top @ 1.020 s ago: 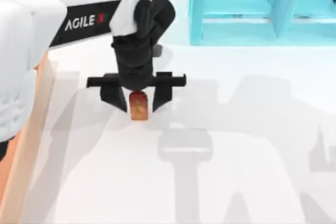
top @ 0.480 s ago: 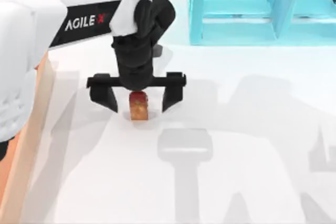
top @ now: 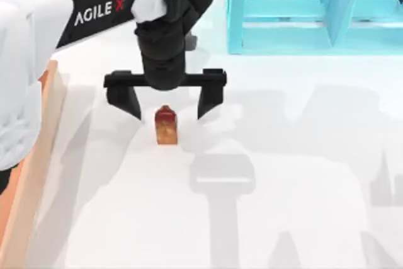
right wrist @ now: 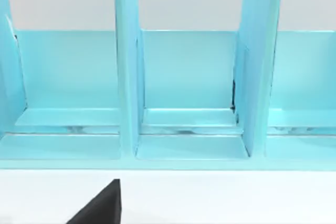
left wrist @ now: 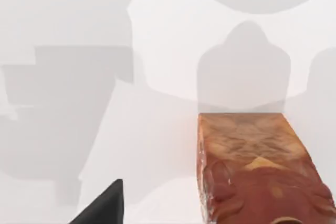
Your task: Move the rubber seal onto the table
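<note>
Tan-orange rubber seal upright on the white counter (dark red peak up), clear of the wooden tray. Left hand just above the seal, fingers spread wide, touching nothing.

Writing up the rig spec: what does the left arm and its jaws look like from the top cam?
The left arm has a glossy white shell with a black panel carrying white AGILEX lettering, the X in red. Its wrist is rounded, matte black. The left gripper is all black: a straight crossbar with two wedge-shaped jaws tapering downward. No cables visible.
</note>
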